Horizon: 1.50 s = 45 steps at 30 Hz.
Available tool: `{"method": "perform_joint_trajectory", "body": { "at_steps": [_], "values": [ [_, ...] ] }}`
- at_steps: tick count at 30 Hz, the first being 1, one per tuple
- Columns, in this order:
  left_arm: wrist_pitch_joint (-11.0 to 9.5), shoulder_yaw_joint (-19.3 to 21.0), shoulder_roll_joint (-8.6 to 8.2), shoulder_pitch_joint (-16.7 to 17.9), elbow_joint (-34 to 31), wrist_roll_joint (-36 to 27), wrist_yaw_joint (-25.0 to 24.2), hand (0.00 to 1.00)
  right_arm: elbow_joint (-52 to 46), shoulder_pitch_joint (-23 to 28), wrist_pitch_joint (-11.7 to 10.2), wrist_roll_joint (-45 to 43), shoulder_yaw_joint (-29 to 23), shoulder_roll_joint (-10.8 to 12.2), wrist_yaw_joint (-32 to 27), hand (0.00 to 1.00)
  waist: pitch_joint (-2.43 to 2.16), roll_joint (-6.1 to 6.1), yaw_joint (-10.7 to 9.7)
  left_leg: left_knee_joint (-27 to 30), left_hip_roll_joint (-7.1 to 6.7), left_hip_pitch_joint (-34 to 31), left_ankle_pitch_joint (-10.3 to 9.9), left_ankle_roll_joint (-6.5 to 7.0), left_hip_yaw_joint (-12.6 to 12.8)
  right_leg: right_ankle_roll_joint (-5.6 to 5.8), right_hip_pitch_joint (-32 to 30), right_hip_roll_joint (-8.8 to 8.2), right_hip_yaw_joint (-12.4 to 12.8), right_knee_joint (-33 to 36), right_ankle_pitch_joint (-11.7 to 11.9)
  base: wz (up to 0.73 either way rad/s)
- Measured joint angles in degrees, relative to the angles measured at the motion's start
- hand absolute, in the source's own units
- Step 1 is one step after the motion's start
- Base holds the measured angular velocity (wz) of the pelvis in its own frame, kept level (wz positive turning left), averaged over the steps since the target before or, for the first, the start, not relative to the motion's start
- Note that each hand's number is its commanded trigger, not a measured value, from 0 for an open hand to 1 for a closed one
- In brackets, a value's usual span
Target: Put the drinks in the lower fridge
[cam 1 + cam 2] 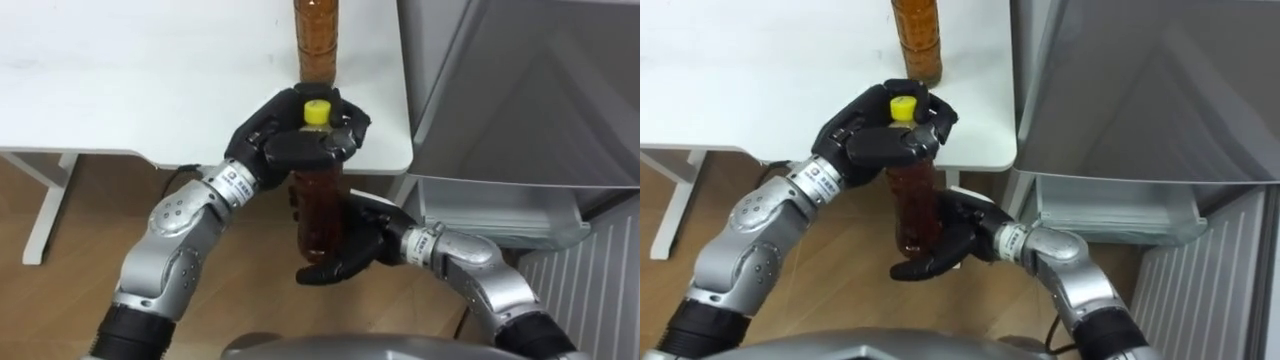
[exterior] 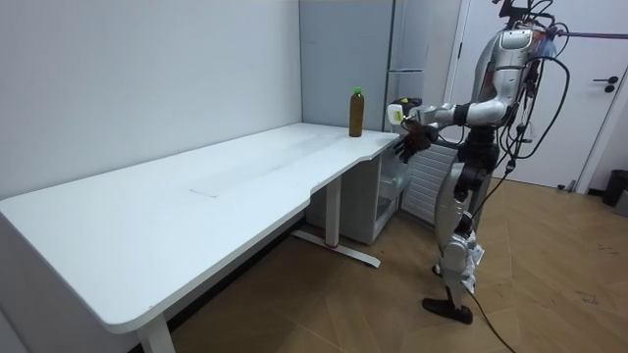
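Observation:
I hold a brown tea bottle (image 1: 320,205) with a yellow cap (image 1: 317,111) upright in front of me, off the table's edge. My left hand (image 1: 285,140) is curled round its neck just under the cap. My right hand (image 1: 355,250) is open by its lower part, with the fingers not yet closed on the bottle. A second brown bottle (image 1: 315,40) stands on the white table (image 1: 150,80) near its corner, just beyond the held one. In the room view I stand at the table's end beside the fridge (image 2: 392,59), with the held bottle (image 2: 394,114) at chest height.
To my right the grey fridge front (image 1: 520,90) rises, with a white shelf or drawer (image 1: 500,210) of the lower part sticking out below it. Wooden floor lies under the table, and the table's white leg (image 1: 45,210) is at the far left.

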Motion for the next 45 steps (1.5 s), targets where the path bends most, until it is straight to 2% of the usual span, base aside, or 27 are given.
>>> {"method": "perform_joint_trajectory", "body": {
  "at_steps": [2, 9, 14, 19, 20, 21, 36, 45],
  "values": [
    [0.0, -1.76, 0.05, 0.27, 0.03, 0.0, -0.62, 1.0, 0.0, 0.0, 0.01, 2.18, 0.35, 0.24, 0.28, 0.0, 0.01, -0.11, 0.21, 0.06, -0.01, 0.02, 0.01, 0.01, 0.05, 0.0, 0.03, 0.01, -0.01, -0.01, 0.0, 0.0],
    [0.0, -2.42, 0.44, 0.34, 0.05, 1.16, -0.81, 1.0, 0.03, 0.02, 0.78, 5.29, 1.27, -0.14, 0.21, 0.0, 0.11, 0.03, 0.22, 0.79, 0.02, -0.6, 0.0, 0.0, -0.16, 0.0, -0.15, 0.01, -0.59, -0.06, 0.0, 0.03],
    [0.0, -2.98, 0.45, 0.4, 1.2, 1.32, -0.88, 1.0, 0.03, 0.04, 0.8, 7.95, 2.29, -0.98, 0.01, 0.0, 0.2, 0.96, 0.31, 0.44, 0.0, -0.43, 0.0, 0.0, -0.16, 0.0, -0.08, 0.03, -0.52, -0.07, 0.0, 0.0],
    [0.01, -3.95, 0.49, 0.67, 1.23, 3.95, -0.94, 1.0, 0.02, 0.04, 0.81, 10.7, 2.43, -1.04, 0.02, 0.02, 0.12, 1.25, 0.26, 0.02, 0.02, -0.6, 0.0, 0.0, -0.15, 0.0, -0.39, 0.07, -0.45, -0.03, 0.0, 0.0],
    [0.01, -3.96, 0.49, 0.66, 1.23, 4.42, -1.08, 1.0, 0.03, 0.05, 0.86, 11.81, 2.6, -1.22, 0.0, 0.69, 0.11, 1.24, 0.25, 0.04, 0.01, -0.6, 0.01, 0.0, -0.15, 0.0, -0.43, 0.06, -0.48, -0.03, 0.0, 0.0],
    [0.01, -3.97, 0.49, 0.66, 1.23, 4.5, -1.13, 1.0, 0.02, 0.05, 0.85, 12.18, 2.65, -1.28, 0.0, 1.0, 0.11, 1.24, 0.26, 0.05, 0.01, -0.6, 0.01, 0.0, -0.15, 0.0, -0.44, 0.06, -0.5, -0.03, 0.0, 0.0],
    [0.13, -3.98, 0.72, 0.67, 1.71, 5.67, -1.61, 1.0, 0.03, 0.04, 0.71, 14.25, 4.74, -2.61, -0.09, 1.0, 0.05, 1.16, 0.27, 0.15, 0.0, -0.51, 0.01, 0.0, -0.18, 0.0, -0.44, 0.04, -0.51, -0.02, 0.0, 0.0],
    [0.25, -3.91, 0.44, 0.67, 1.7, 4.91, -0.6, 1.0, 0.03, 0.52, 0.63, 15.5, 5.1, -2.56, -0.15, 1.0, -0.45, 0.34, 0.35, 0.16, 0.0, -0.51, 0.01, 0.0, -0.17, 0.0, -0.43, 0.05, -0.36, 0.0, 0.0, 0.0]
  ]
}}
